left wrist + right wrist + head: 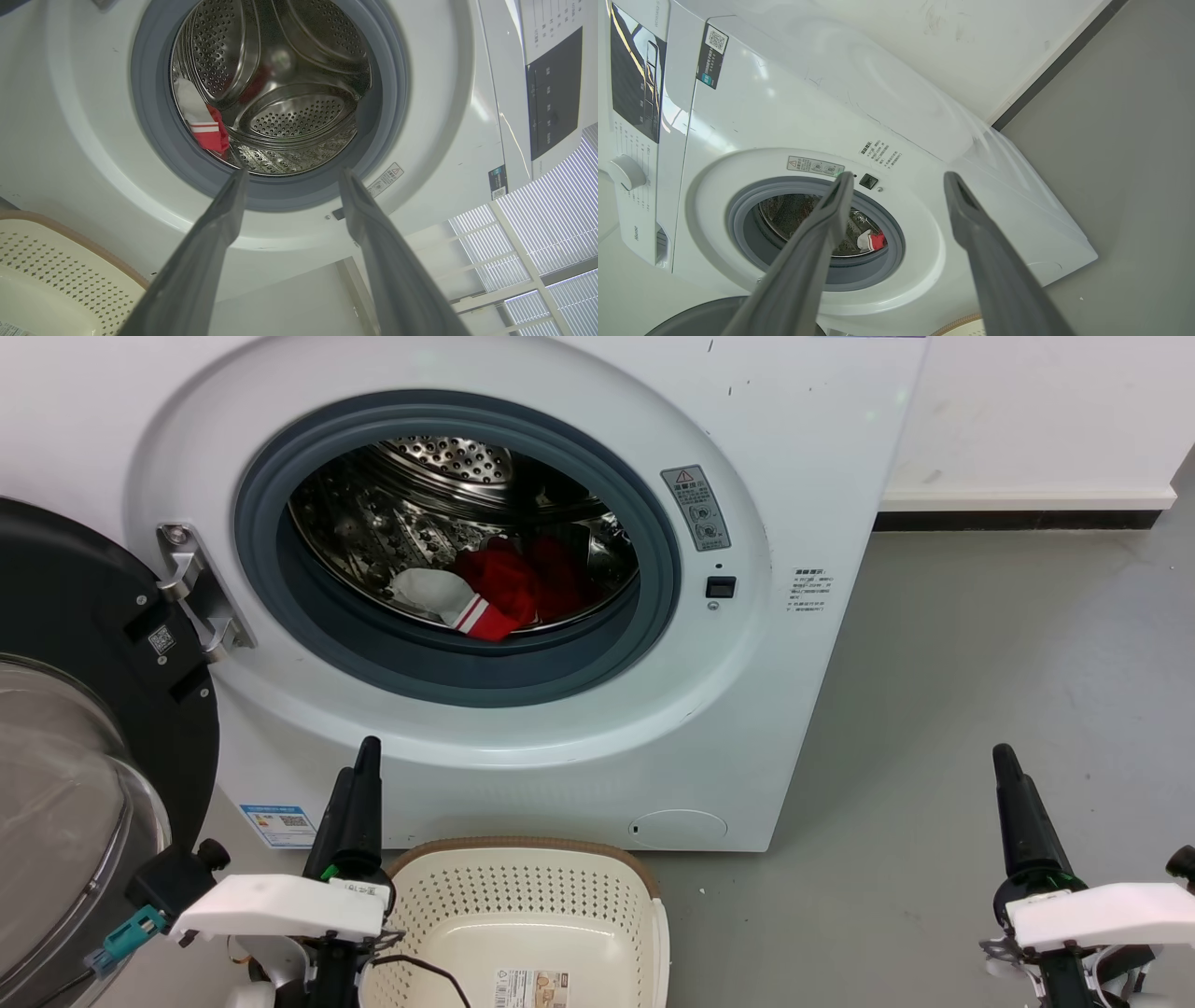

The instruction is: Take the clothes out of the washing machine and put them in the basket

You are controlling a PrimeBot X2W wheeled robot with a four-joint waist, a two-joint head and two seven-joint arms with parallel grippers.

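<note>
Left gripper (pixel 292 173), right gripper (pixel 899 176), jaws apart, clothes (pixel 504 583) well beyond, inside drum (pixel 448 457)

The large white front-loading washing machine (pixel 822 448) is showing a smooth, glossy shell, lightly scuffed. Its grey rubber ring (pixel 467 677) is looking matt, while the perforated steel drum (pixel 448 457) is gleaming mirror-bright. The soft red and white cloth garments (pixel 509 583) are lying dull and creased. The low cream plastic basket (pixel 523 896) is looking smooth and faintly shiny, its paper label (pixel 530 987) matt.
</note>
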